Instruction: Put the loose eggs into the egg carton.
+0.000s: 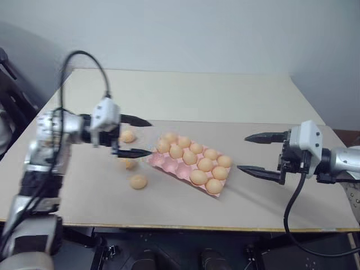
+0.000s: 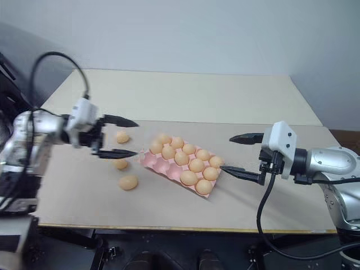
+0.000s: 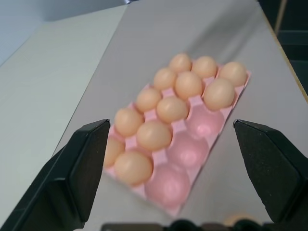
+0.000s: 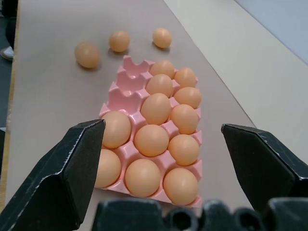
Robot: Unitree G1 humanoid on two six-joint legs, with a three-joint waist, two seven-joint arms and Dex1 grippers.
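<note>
Egg carton (image 1: 185, 164) sits mid-frame on the table (image 1: 236, 101), long axis running upper-left to lower-right, three loose eggs (image 1: 138, 181) off its left end; I see left gripper (image 1: 136, 136) released, empty, among them, right gripper (image 1: 252, 152) released at right.

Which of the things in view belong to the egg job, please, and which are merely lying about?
Job:
- three loose eggs
- egg carton, three cups empty
- left pincer, open
- right pincer, open

Lying about:
- table
</note>
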